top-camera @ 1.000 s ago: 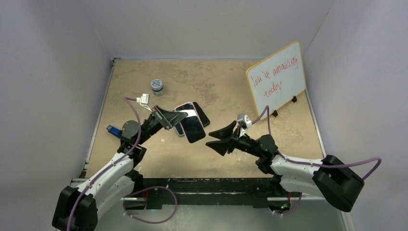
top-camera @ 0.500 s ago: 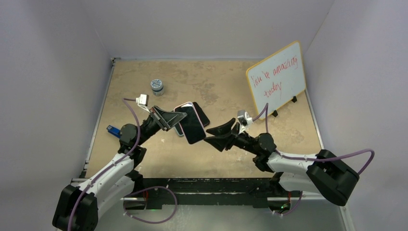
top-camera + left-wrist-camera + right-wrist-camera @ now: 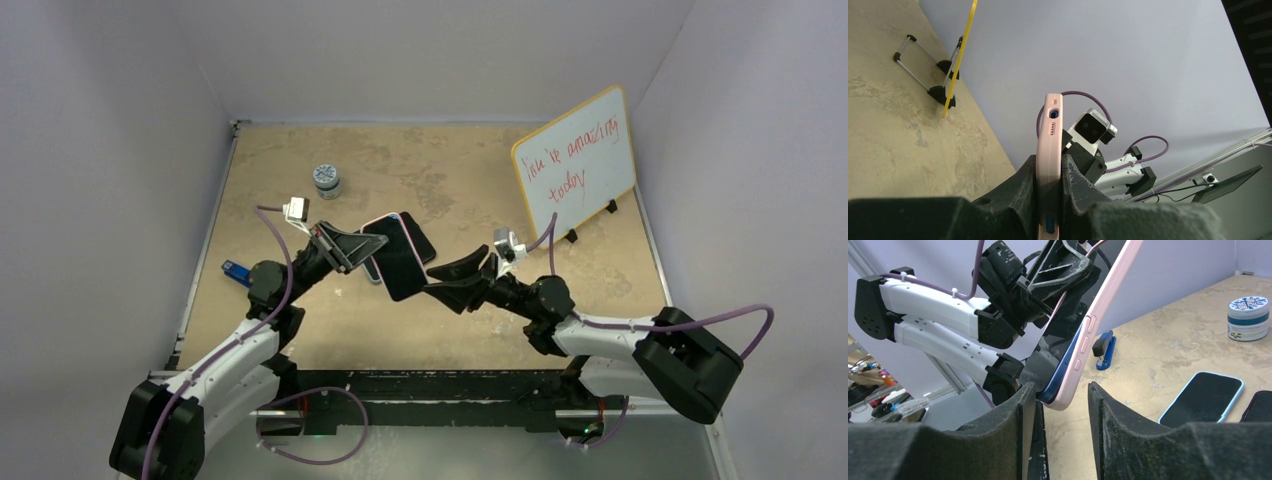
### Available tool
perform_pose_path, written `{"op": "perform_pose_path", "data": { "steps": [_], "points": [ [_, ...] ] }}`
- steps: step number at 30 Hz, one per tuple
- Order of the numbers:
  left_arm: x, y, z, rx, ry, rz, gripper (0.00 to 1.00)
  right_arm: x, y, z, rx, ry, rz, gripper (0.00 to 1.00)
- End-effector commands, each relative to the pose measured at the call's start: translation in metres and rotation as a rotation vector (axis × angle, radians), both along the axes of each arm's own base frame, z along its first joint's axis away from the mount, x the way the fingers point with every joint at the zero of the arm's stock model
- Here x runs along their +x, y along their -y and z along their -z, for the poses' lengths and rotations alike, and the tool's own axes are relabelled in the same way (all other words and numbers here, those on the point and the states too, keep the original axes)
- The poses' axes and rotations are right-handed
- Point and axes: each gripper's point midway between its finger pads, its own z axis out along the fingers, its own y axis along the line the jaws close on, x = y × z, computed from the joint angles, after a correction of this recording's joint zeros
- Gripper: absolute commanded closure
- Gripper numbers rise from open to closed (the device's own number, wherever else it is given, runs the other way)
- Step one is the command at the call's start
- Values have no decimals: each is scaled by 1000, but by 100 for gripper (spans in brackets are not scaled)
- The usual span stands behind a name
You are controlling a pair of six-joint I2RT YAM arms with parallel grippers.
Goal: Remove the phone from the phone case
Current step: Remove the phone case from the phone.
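My left gripper (image 3: 362,250) is shut on the pink phone case (image 3: 1049,150) and holds it tilted above the table; its fingers (image 3: 1020,192) clamp the case's edge. The blue phone (image 3: 1068,360) sits in the case (image 3: 1108,295), its lower corner lifted a little off the pink rim. In the top view its black screen (image 3: 402,265) faces up. My right gripper (image 3: 445,280) is open, and that lower corner lies between its jaws (image 3: 1063,395), touching the left finger (image 3: 1025,405).
Two other phones lie on the table under the held one, one with a light blue rim (image 3: 1204,399) and a dark one (image 3: 1260,407). A small jar (image 3: 326,180) stands at the back left, a blue object (image 3: 235,272) at the left edge, and a whiteboard (image 3: 575,160) at the back right.
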Motion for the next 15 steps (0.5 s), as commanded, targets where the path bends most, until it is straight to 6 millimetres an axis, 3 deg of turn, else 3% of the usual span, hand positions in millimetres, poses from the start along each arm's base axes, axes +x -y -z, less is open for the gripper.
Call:
{"op": "perform_pose_path", "data": {
  "steps": [1, 6, 15],
  "points": [
    [-13, -4, -29, -74, 94, 23, 100, -9, 7, -16, 57, 62, -12, 51],
    [-12, -4, -29, -69, 96, 18, 100, -10, 13, -14, 39, 74, 14, 50],
    [-14, -3, -35, -72, 112, 26, 100, -8, 10, -12, 19, 77, 14, 57]
  ]
}}
